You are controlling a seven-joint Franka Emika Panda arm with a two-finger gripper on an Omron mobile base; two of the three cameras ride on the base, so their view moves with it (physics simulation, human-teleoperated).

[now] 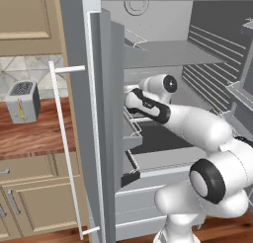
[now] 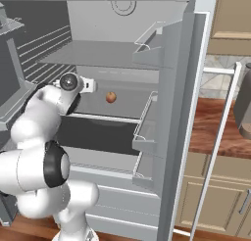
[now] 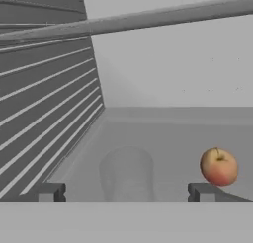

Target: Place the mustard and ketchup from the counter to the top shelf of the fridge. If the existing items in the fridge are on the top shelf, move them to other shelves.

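Note:
The fridge (image 1: 94, 113) stands open and my arm reaches inside it. A small orange-red apple, the existing item (image 2: 111, 97), rests on the second shelf (image 2: 122, 107), below the top shelf (image 2: 98, 54). My gripper (image 3: 126, 191) is open just above that second shelf with nothing between its fingertips. The apple (image 3: 219, 166) lies beyond and slightly outside the right fingertip (image 3: 200, 191), apart from it. In the right base view the gripper (image 2: 92, 85) sits a little left of the apple. The mustard and ketchup are out of view. The counter (image 1: 34, 133) runs left of the fridge.
A ribbed fridge wall (image 3: 44, 103) runs close on the gripper's left. Door bins (image 2: 147, 122) jut out on the open door, which carries a white bar handle (image 1: 64, 148). A grey toaster (image 1: 22, 101) sits on the counter. A dark appliance (image 2: 242, 103) stands at the right edge.

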